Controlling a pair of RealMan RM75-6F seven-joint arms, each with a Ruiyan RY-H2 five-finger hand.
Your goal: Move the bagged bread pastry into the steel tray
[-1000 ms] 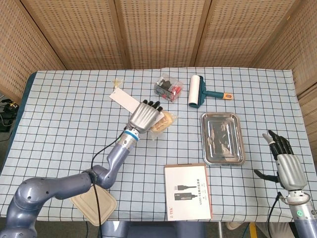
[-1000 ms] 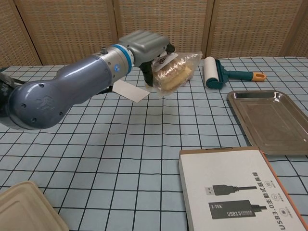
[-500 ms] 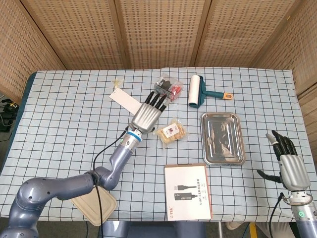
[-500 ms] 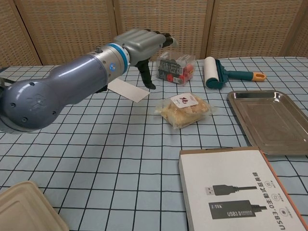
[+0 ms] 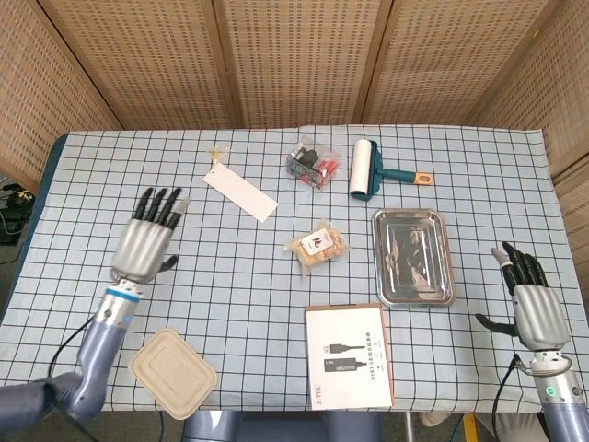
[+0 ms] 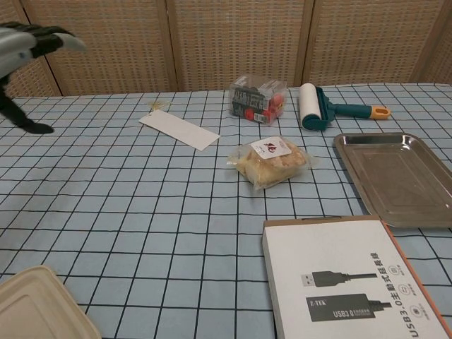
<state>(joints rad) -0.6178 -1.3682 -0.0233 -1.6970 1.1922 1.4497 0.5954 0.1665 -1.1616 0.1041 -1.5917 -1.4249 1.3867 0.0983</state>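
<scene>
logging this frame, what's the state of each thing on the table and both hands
pastry: bagged, flat on the cloth, outside the tray, unheld
tray: empty, upright
left hand: open, fingers spread, holding nothing
right hand: open, holding nothing
lint roller: lying on its side
clear box: closed, small items inside
USB box: lying flat, closed
beige container: lid on, at the near edge
paper strip: lying flat

lint roller far edge | clear box beside | USB box near edge | beige lid?
</scene>
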